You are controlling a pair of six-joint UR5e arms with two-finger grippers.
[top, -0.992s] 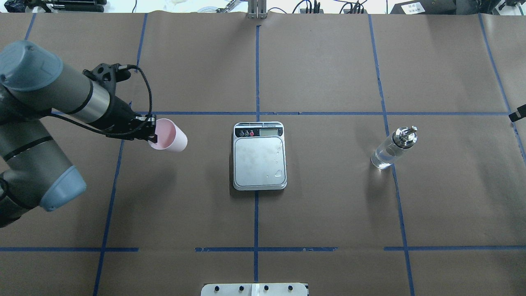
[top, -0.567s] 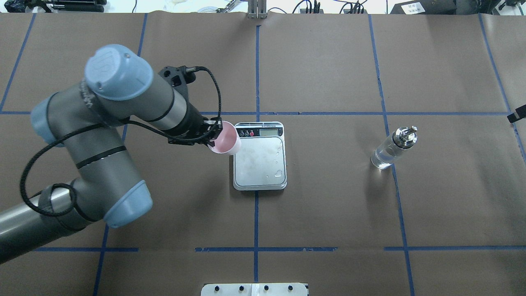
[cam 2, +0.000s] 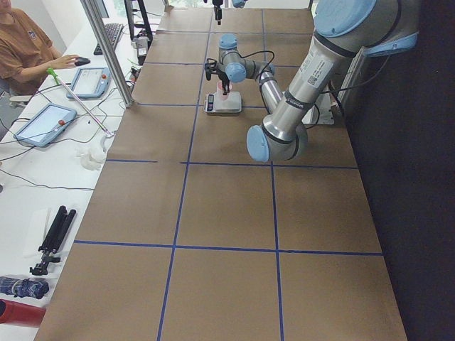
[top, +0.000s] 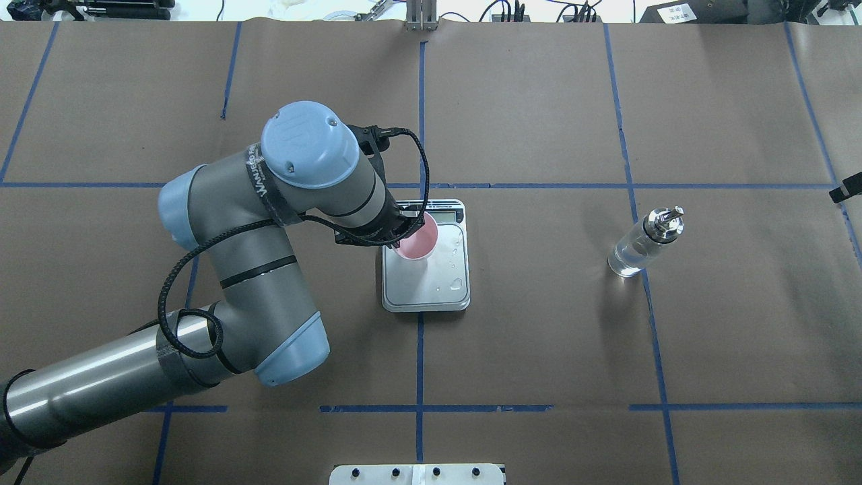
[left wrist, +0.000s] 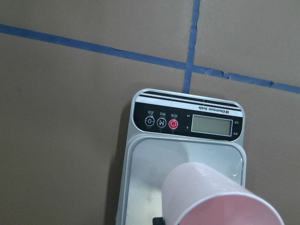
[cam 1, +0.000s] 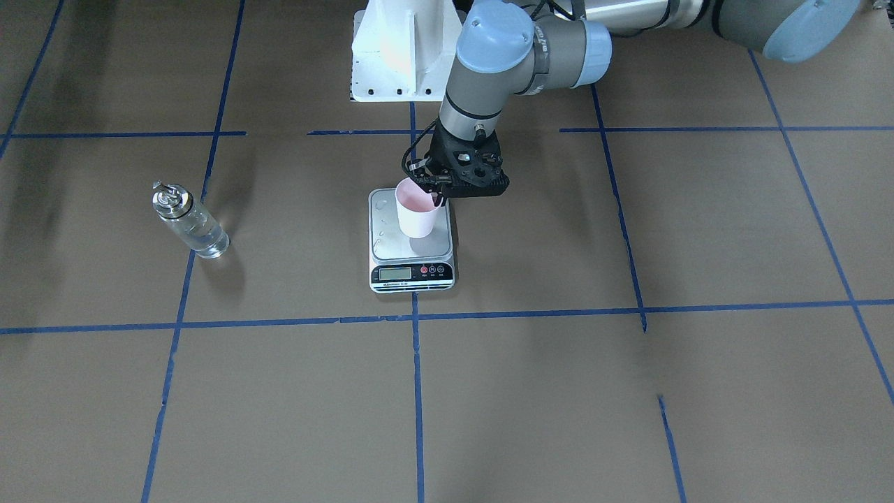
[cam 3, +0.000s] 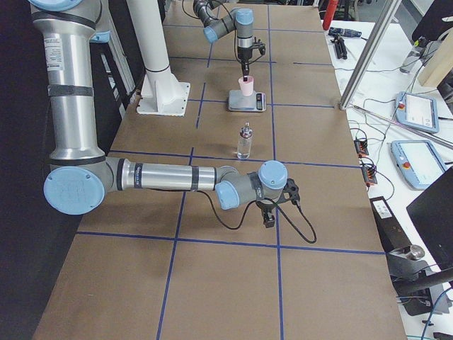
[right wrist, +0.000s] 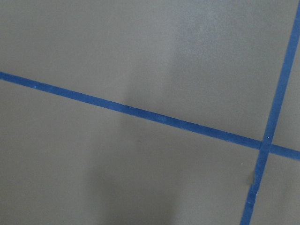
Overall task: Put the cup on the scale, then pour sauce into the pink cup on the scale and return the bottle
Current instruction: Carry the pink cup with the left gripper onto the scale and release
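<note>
My left gripper [top: 403, 229] is shut on the rim of the pale pink cup [top: 419, 238], pinching its wall on the side nearest the arm. The cup [cam 1: 418, 213] is upright over the scale's steel platform [cam 1: 385, 237], near the display end. I cannot tell whether its base touches the platform. The left wrist view shows the cup [left wrist: 215, 197] low over the scale [left wrist: 187, 123]. The clear glass bottle [top: 643, 244] with its silver cap stands upright on the table, far right of the scale [top: 431, 286]. My right gripper [cam 3: 269, 216] hangs over bare paper; I cannot tell whether it is open.
A few water drops [top: 458, 283] lie on the platform's right side. The table is covered in brown paper with blue tape lines. The white robot base [cam 1: 398, 49] stands behind the scale. A person and tablets are at a side desk [cam 2: 43, 121].
My left arm has swung right with the cup, from well left of the scale to over its platform. The bottle and the scale have not moved.
</note>
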